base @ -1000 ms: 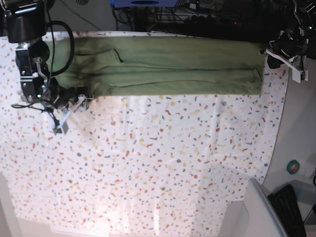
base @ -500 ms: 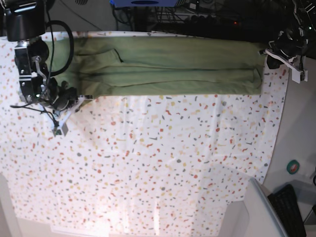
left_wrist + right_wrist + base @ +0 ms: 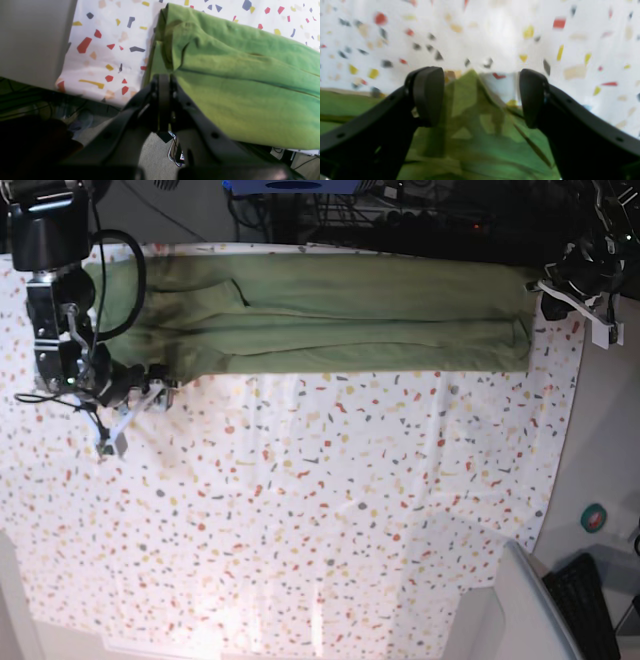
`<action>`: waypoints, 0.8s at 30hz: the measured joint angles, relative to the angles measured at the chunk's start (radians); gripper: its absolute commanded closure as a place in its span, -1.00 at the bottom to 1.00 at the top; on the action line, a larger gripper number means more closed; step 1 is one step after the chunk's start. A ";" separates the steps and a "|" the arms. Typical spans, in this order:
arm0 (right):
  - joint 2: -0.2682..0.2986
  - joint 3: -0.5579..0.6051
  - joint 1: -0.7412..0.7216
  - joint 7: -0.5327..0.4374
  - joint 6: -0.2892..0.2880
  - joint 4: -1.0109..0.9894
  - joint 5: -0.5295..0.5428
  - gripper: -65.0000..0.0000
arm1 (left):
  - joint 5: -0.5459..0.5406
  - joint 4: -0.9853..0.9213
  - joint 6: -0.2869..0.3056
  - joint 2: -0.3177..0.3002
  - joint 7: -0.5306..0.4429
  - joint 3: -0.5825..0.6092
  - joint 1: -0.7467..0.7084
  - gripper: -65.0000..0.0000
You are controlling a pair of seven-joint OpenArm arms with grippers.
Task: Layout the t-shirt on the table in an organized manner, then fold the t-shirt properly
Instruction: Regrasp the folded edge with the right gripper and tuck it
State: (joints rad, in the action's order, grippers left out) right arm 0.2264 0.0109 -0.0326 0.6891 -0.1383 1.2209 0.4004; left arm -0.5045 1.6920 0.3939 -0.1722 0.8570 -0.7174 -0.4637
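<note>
T-shirt (image 3: 340,315) lies along the far edge of the tabletop (image 3: 330,510), folded lengthwise into a long olive-green band that runs nearly the whole width of the speckled cloth. The near long edge is fairly straight; several layers and creases show along its length.

My left end effector (image 3: 163,82) sits at the band's end on the base view's right, at the corner of the tabletop. Its jaws are pressed together. In the left wrist view the tips hover above the flat fabric near its end. No cloth is caught between them.

My right end effector (image 3: 480,95) is at the opposite end of the band. Its fingers (image 3: 427,95) are spread wide with nothing clamped between them. A pointed corner of green cloth lies in the gap below them, reaching toward the bare speckled surface beyond. The right wrist view is blurred, so finer detail is unreadable.
</note>
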 measured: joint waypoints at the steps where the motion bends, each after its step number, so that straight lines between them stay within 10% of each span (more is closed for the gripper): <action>1: 0.001 0.000 -0.003 0.002 0.000 -0.018 0.001 -0.36 | -0.001 0.000 0.000 0.000 0.000 0.000 0.000 1.00; 15: 0.000 0.000 -0.016 -0.003 0.000 -0.045 0.005 1.00 | -0.002 0.000 0.000 0.000 0.000 0.000 0.001 1.00; 24: 0.000 -0.001 0.007 0.079 0.000 0.049 0.004 1.00 | 0.000 -0.069 0.000 -0.027 0.003 -0.001 0.003 1.00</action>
State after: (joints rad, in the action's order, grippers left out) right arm 0.2264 0.0101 -0.0257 0.7685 -0.1379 1.2701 0.4046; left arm -0.5049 1.6226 0.3943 -0.1989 0.8597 -0.7185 -0.4603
